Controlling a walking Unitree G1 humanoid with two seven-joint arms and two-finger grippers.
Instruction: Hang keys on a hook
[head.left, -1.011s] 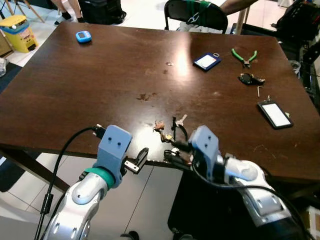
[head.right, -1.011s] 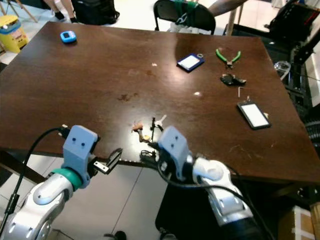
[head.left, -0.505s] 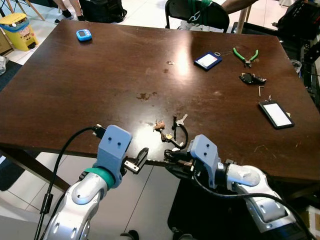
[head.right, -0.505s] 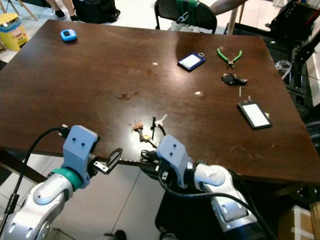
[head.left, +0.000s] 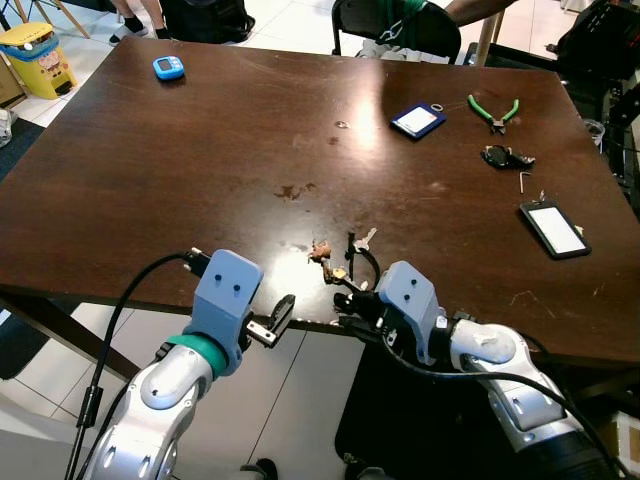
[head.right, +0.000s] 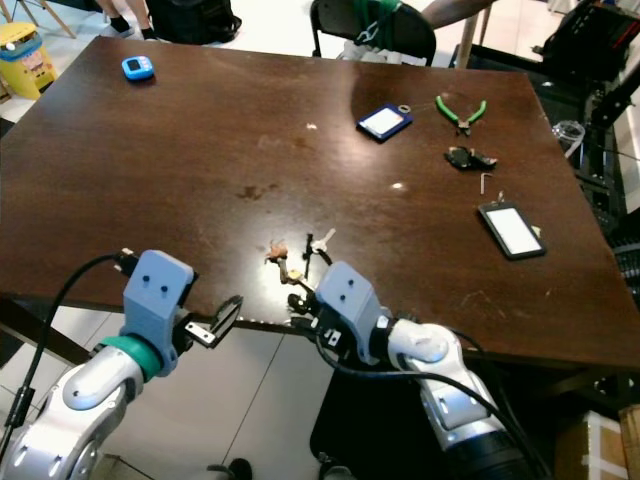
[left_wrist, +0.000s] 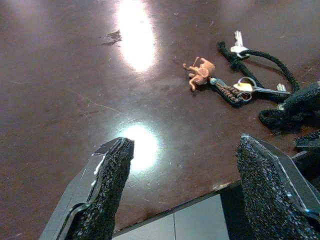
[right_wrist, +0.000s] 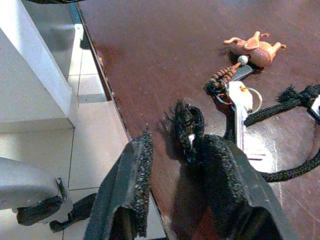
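A bunch of keys (head.left: 345, 262) lies on the dark wooden table (head.left: 200, 170) near its front edge, with an orange figure charm (head.left: 320, 250) and a black cord loop (left_wrist: 270, 62). My right gripper (head.left: 350, 312) sits at the table's edge, open. The cord's frayed end (right_wrist: 187, 125) lies between its fingers (right_wrist: 225, 185), close to one pad. My left gripper (head.left: 270, 322) hangs open just below the table's front edge, left of the keys. In the left wrist view the keys (left_wrist: 235, 90) and charm (left_wrist: 200, 72) lie ahead of its wide-open fingers (left_wrist: 107, 190).
Farther back on the right lie a blue tag (head.left: 416, 120), green pliers (head.left: 492, 110), a small black item (head.left: 502, 156) and a black-framed card (head.left: 553, 229). A blue gadget (head.left: 167, 67) sits far left. A chair (head.left: 395, 25) stands behind the table. Tiled floor lies below the edge.
My right gripper shifted only slightly at the table's edge, by the cord's end. The left arm and the keys have stayed put.
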